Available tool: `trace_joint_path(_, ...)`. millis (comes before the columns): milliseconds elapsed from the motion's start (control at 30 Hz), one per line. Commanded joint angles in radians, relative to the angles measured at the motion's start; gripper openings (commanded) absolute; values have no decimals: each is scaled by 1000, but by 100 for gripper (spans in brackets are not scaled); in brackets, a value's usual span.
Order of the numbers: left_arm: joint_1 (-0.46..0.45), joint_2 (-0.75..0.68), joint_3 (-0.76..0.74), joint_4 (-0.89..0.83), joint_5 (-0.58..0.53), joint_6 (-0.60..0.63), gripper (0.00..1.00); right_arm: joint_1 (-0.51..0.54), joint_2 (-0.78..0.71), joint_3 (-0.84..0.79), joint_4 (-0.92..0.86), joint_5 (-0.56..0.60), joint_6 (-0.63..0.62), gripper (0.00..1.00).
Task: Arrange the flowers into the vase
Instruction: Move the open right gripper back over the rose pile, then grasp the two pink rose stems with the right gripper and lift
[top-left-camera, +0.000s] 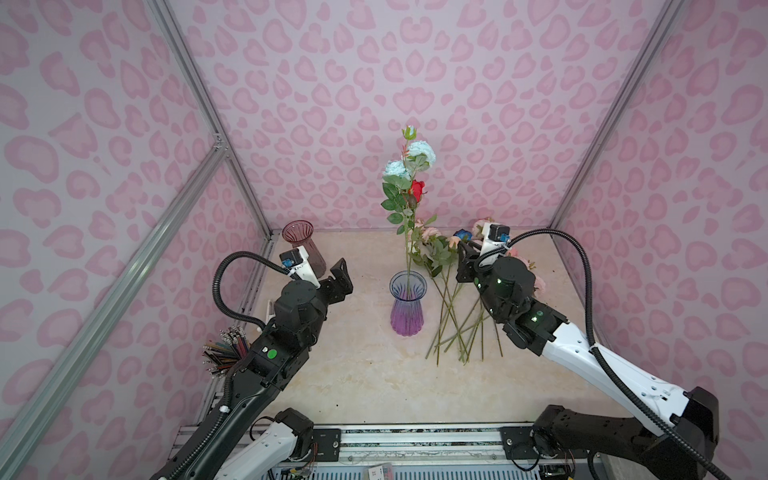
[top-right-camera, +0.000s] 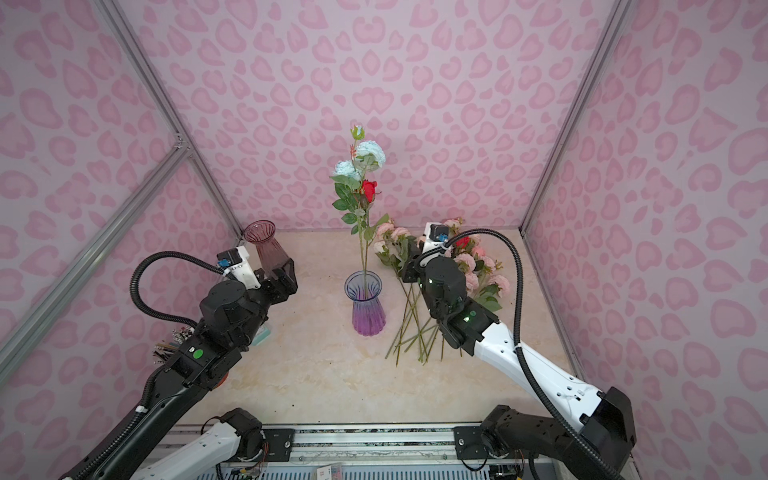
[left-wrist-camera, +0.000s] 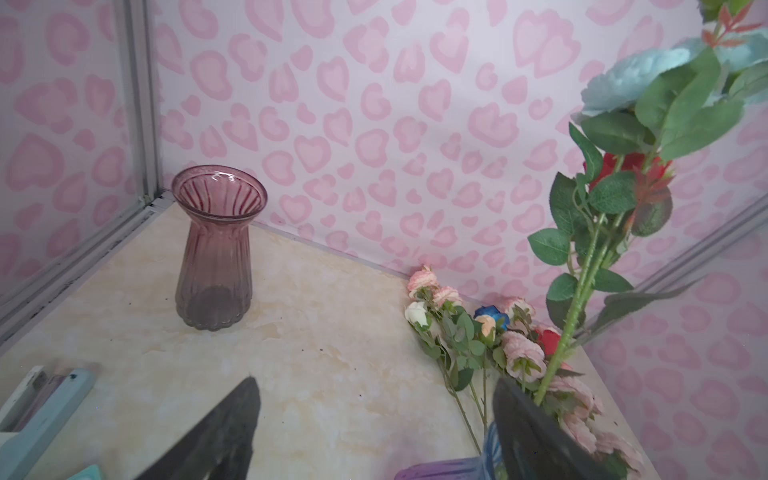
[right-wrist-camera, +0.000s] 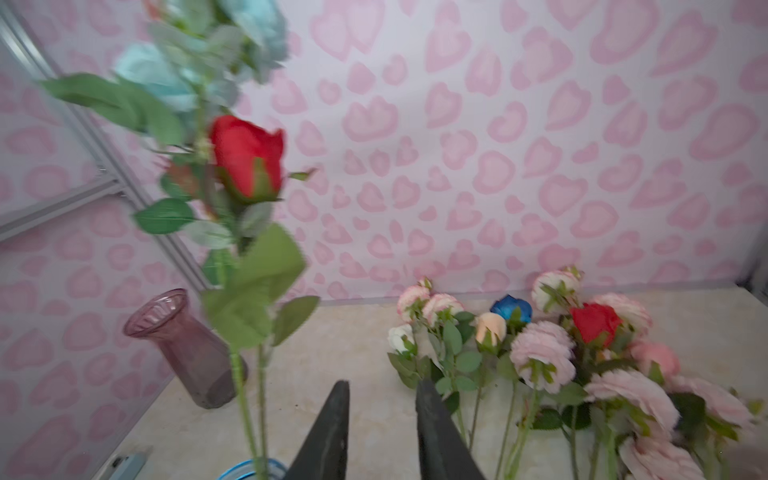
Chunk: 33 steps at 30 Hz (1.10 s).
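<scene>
Here, my right gripper (right-wrist-camera: 383, 382), jaws apart and empty, hangs nearest the flowers (right-wrist-camera: 540, 349) lying just beyond it, stems running back toward its base; left gripper (left-wrist-camera: 374, 382) gapes empty.

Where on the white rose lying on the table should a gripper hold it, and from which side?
Best by its stem just below the leaves, from above, jaws across the stem. The white rose lies flat on the table, outermost of the loose flowers toward the purple vase, so that side looks free; the head looks soft.
</scene>
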Motion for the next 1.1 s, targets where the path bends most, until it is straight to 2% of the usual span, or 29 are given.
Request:
trace_joint_path(0,1,0,1,23,-22,-31,88,-128,110,22,-191,-222,200,29)
trace_joint_path(67,2,12,13,15,26,-39,88,-184,228,71,-250,-305,190,28)
trace_joint_path(300,2,45,30,16,169,-49,86,-258,555,210,-309,-383,225,24)
trace_joint_path(400,2,57,35,14,195,-51,86,-276,638,244,-326,-405,285,29)
trace_joint_path(500,2,69,33,17,219,-57,86,-295,653,198,-274,-419,365,36)
trace_joint_path(633,3,88,41,16,264,-64,85,-320,684,138,-154,-508,439,38)
trace_joint_path(767,2,87,44,16,280,-67,85,-328,724,126,-78,-574,456,21)
trace_joint_path(900,2,76,40,22,280,-68,85,-331,696,92,-29,-575,465,14)
trace_joint_path(1067,2,69,40,22,291,-74,85,-336,667,95,-53,-575,451,24)
